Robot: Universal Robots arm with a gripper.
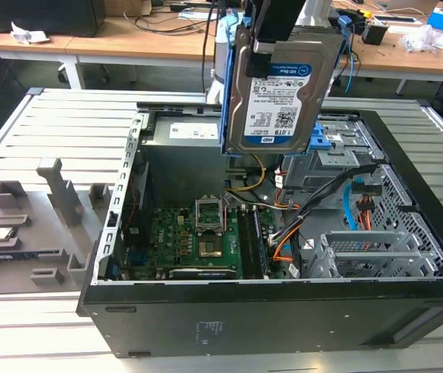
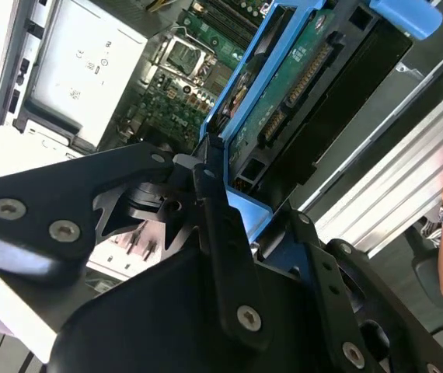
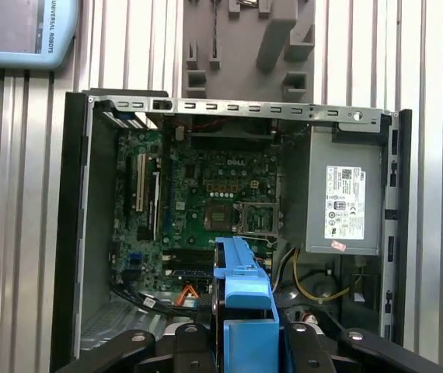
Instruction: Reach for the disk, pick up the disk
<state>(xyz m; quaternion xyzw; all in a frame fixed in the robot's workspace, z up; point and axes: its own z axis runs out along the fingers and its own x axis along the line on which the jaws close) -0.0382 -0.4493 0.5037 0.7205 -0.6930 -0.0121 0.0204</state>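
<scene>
Disk point(image 1: 277, 85) hangs clamped in the fingers point(image 1: 259, 58) above the open computer case point(image 1: 284, 311).

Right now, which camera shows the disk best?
The exterior view: the disk hangs upright above the open case, label facing the camera, held by the gripper. The second wrist view shows its circuit-board underside; the first wrist view shows its blue rail edge-on.

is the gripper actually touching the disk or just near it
Touching. In the second wrist view the gripper fingers clamp the disk's blue rail; the exterior view shows the disk hanging above the case.
</scene>
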